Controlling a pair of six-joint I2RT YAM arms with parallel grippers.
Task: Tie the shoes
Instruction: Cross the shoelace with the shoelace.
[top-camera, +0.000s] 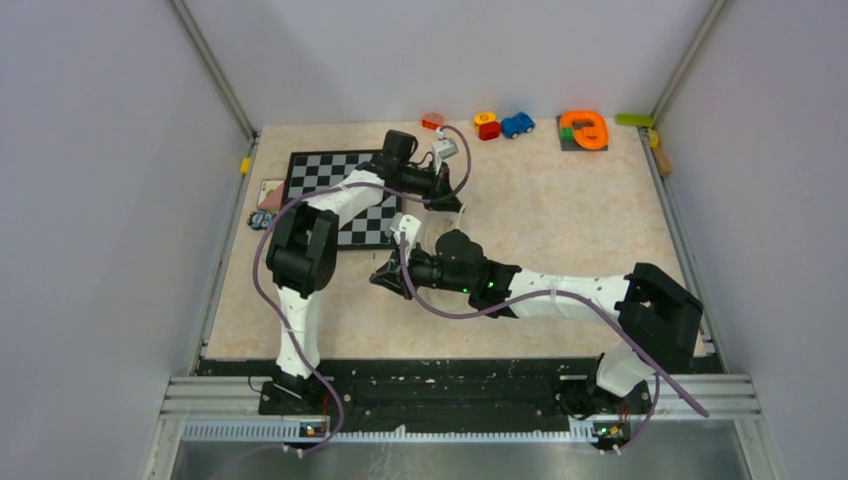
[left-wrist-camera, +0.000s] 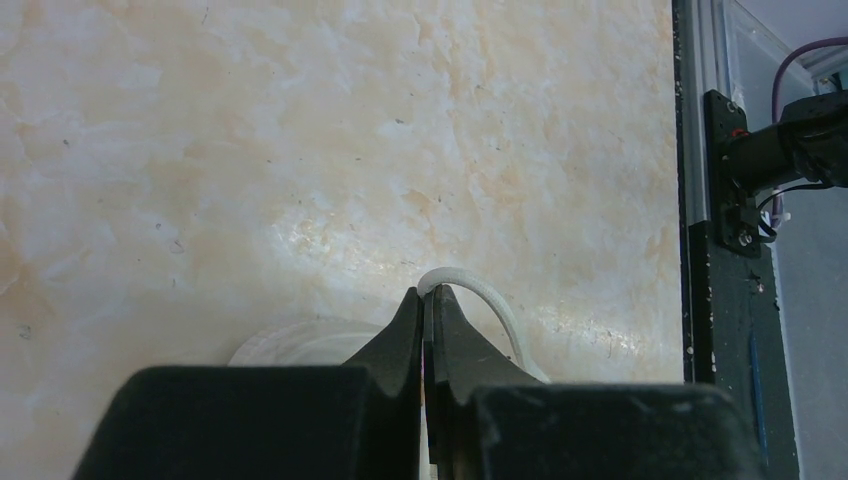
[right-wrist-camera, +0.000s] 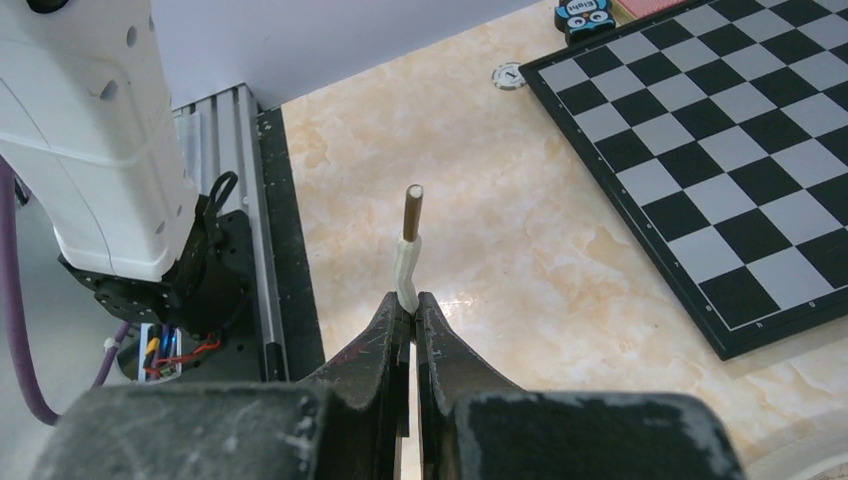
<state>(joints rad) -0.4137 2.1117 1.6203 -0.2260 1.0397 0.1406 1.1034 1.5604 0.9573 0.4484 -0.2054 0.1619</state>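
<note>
The shoe is almost wholly hidden under the two arms in the top view. Only a pale rounded part of the shoe (left-wrist-camera: 290, 345) shows behind my left fingers. My left gripper (top-camera: 450, 205) (left-wrist-camera: 428, 295) is shut on a white lace (left-wrist-camera: 490, 300), which arches from the fingertips down to the right. My right gripper (top-camera: 380, 277) (right-wrist-camera: 412, 300) is shut on the other lace end (right-wrist-camera: 406, 262). That end stands up from the tips, with its brown aglet (right-wrist-camera: 412, 208) on top. The two grippers are held apart, left one farther back, right one nearer the chessboard's front corner.
A chessboard (top-camera: 330, 180) (right-wrist-camera: 720, 150) lies at the back left, with cards (top-camera: 268, 192) beside it and a round token (right-wrist-camera: 509, 76) near its corner. Toys line the far edge: a red-and-yellow block (top-camera: 487, 122), a blue car (top-camera: 517, 124), an orange piece (top-camera: 583, 130).
</note>
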